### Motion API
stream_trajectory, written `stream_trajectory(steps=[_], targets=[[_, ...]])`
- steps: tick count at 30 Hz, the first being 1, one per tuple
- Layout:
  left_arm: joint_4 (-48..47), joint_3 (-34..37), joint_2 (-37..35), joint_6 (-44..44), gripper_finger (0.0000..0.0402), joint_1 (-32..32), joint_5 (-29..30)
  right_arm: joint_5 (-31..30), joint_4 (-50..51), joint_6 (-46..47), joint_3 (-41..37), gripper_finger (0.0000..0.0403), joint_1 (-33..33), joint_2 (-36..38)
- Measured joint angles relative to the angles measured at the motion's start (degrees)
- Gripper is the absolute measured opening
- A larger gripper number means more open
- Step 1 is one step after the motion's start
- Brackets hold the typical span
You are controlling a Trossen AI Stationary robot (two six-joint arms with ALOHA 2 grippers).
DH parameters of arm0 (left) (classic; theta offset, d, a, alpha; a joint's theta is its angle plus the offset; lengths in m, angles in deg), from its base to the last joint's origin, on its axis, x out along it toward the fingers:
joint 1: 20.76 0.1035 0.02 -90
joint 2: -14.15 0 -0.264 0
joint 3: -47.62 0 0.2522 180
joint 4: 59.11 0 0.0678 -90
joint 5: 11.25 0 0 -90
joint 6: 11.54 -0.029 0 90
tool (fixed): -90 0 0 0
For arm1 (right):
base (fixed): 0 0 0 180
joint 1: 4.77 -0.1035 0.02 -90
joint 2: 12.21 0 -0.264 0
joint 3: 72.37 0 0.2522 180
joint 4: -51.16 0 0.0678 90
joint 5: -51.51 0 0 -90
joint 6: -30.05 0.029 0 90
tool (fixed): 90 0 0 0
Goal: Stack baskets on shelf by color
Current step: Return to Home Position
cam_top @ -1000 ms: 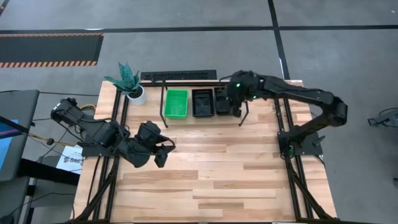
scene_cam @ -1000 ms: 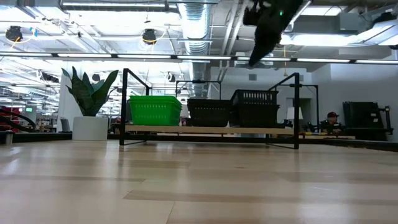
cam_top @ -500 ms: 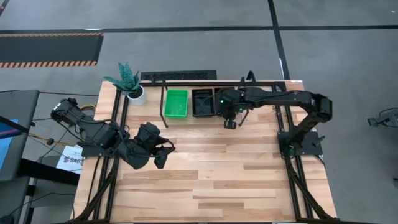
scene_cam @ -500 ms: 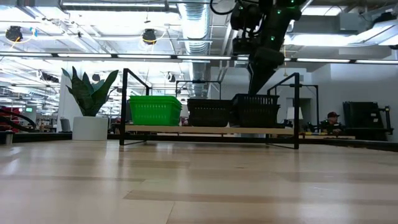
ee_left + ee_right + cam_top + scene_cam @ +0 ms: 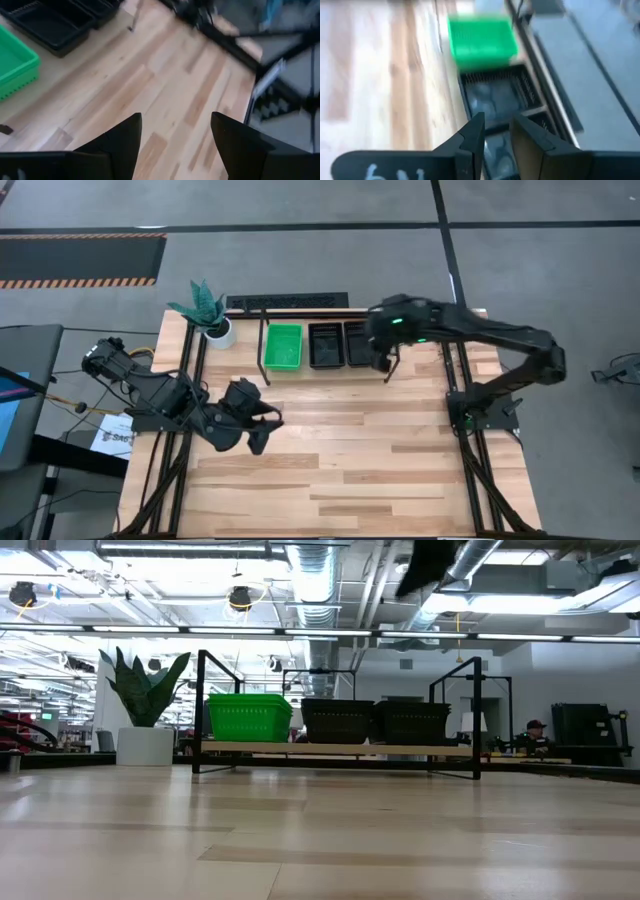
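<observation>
The shelf (image 5: pixel 330 748) stands at the table's far edge on thin black legs. Three stacks of baskets rest on its board: green basket (image 5: pixel 283 345) on the left, a black basket (image 5: pixel 326 345) in the middle, and another black basket (image 5: pixel 357 343) on the right. In the low view the green stack (image 5: pixel 248 718) and both black stacks (image 5: pixel 338 721) (image 5: pixel 412 722) stand about level. My right gripper (image 5: pixel 380 352) hovers above the right black stack, fingers slightly apart (image 5: pixel 497 137), holding nothing. My left gripper (image 5: pixel 258 425) waits open (image 5: pixel 175 135) over the table's left middle.
A potted plant (image 5: pixel 207 315) stands left of the shelf at the far left corner. A long black strip (image 5: pixel 288 301) lies behind the shelf. The wood table top (image 5: pixel 350 450) stretches in front of the shelf. The right arm (image 5: pixel 430 560) shows at the low view's top.
My right gripper came down onto the right black stack from above and toward the near edge, then rose again and moved back over the shelf's right end. The top basket of that stack, which stood higher, has sunk and now sits level with the middle black stack.
</observation>
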Motion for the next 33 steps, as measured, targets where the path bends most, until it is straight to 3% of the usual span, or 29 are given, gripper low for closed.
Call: stream_trajectory(steps=[5,10,14,18,26,33], targets=[[-0.7,0.0,0.0,-5.6,0.0226,0.1,-1.8,0.1,4.2,4.3,3.9,0.0111,-3.9,8.6],[3.0,0.0,-0.7,-16.9,0.0226,0.2,4.1,0.2,3.3,8.3,3.3,0.0113,-7.1,16.9],[3.4,3.9,-6.5,-17.6,0.0226,-1.3,10.2,0.2,1.9,12.4,-1.6,0.0113,-8.9,24.1],[10.9,13.9,-15.4,-17.3,0.0226,-4.0,12.5,0.1,-2.4,17.3,-11.6,0.0113,-11.9,32.9],[48.1,43.5,-34.8,-26.8,0.0226,-4.7,-4.5,-1.1,-20.6,23.4,-35.3,0.0113,-17.8,52.8],[71.6,62.8,-44.9,-27.2,0.0226,-4.3,-8.2,-2.8,-33.0,27.4,-52.2,0.0113,-20.8,63.2]])
